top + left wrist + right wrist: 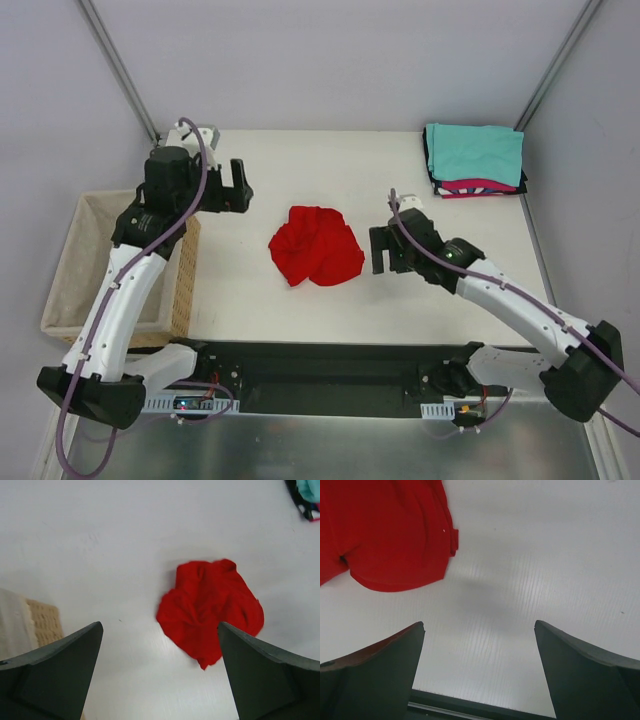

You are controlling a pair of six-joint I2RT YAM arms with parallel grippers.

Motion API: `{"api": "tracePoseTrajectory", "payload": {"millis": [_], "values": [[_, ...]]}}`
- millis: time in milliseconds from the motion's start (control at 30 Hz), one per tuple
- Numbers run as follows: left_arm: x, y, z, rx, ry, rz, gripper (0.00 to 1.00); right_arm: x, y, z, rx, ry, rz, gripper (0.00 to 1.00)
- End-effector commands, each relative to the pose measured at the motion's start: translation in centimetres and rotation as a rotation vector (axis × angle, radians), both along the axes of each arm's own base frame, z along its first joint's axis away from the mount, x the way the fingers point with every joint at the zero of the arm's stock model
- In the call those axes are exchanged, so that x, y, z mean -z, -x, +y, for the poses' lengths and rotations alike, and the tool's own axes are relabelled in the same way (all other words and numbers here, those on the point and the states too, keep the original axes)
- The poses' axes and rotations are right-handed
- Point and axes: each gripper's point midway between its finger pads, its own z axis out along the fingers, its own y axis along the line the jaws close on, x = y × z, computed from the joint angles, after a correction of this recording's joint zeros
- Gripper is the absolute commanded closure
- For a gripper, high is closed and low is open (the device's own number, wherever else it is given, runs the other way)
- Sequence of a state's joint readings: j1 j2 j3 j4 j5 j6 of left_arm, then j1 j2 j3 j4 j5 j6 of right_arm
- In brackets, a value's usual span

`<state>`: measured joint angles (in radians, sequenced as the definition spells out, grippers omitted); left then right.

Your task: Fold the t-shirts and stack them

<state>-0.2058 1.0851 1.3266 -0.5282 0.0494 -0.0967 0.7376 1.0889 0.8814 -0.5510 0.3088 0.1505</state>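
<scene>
looking down on the red t-shirt (316,246), bunched into a loose, unfolded heap near the middle of the white table (300,160). any label or print on the cloth is too small to read from above. showing in the right wrist view only as plain red folds (390,535) with one tiny pale speck, not legible.

finding the folded stack at the far right corner of the table: teal t-shirt (475,152) on top, magenta-pink t-shirt (478,186) under it, black t-shirt (431,168) peeking out along the left edge. pale marks on the pink layer, too small to make out.

placing the left gripper (240,186) left of the red heap and a little farther back, well apart from it, beside the wicker basket (90,260). jaws spread wide, nothing between them. framing the heap (210,611) ahead and right of centre between both dark fingers (60,675) in its own view, with a basket corner (45,622) at the left.

placing the right gripper (380,250) just right of the heap, near its edge but not touching. jaws wide apart, gripping nothing. showing bare table between its fingers (580,675), with the red cloth up and to the left.
</scene>
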Motion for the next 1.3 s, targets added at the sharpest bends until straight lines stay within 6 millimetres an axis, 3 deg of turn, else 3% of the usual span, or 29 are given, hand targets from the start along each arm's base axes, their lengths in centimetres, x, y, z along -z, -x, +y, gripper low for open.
{"api": "tracePoseTrajectory", "payload": {"millis": [0, 133, 167, 200, 233, 367, 400, 433, 533, 633, 933, 1267], "values": [[6.6, 2.7, -4.2, 0.121, 0.096, 0.225, 0.01, -3.5, -3.2, 2.4, -0.036, 0.008, -0.069, 0.03], [9.8, 4.5, -4.8, 0.089, 0.047, 0.290, 0.01, -4.8, -6.1, 5.9, -0.088, 0.009, -0.053, 0.03], [10.4, 4.9, -4.7, 0.080, 0.043, 0.308, 0.01, -3.0, -7.0, 6.7, -0.096, 0.047, -0.008, 0.04], [11.4, 5.4, -4.8, 0.084, 0.047, 0.339, 0.01, -4.9, -8.1, 8.2, -0.113, 0.022, -0.027, 0.03], [11.9, 5.8, -4.9, 0.097, 0.045, 0.353, 0.01, -4.8, -8.8, 8.9, -0.116, 0.024, -0.016, 0.03], [13.8, 6.9, -4.1, 0.091, 0.011, 0.381, 0.01, -3.8, -11.4, 13.3, -0.163, -0.015, 0.046, 0.03], [14.8, 7.1, -3.5, 0.067, -0.011, 0.394, 0.01, -1.9, -11.9, 14.3, -0.171, -0.007, 0.089, 0.03], [15.0, 7.3, -3.3, 0.063, -0.017, 0.392, 0.01, -2.9, -12.9, 15.5, -0.166, -0.038, 0.072, 0.03], [15.3, 7.6, -3.0, 0.053, -0.023, 0.391, 0.01, -2.0, -14.5, 17.6, -0.169, -0.055, 0.100, 0.01], [15.8, 7.5, -2.5, 0.022, -0.031, 0.387, 0.01, -1.4, -15.4, 19.3, -0.174, -0.078, 0.125, 0.12], [16.0, 7.2, -2.1, 0.007, -0.051, 0.384, 0.01, -0.3, -16.0, 21.0, -0.175, -0.104, 0.166, 0.41], [16.2, 7.3, -1.8, -0.015, -0.053, 0.385, 0.01, 2.7, -13.5, 21.7, -0.191, -0.083, 0.227, 0.45]]}}
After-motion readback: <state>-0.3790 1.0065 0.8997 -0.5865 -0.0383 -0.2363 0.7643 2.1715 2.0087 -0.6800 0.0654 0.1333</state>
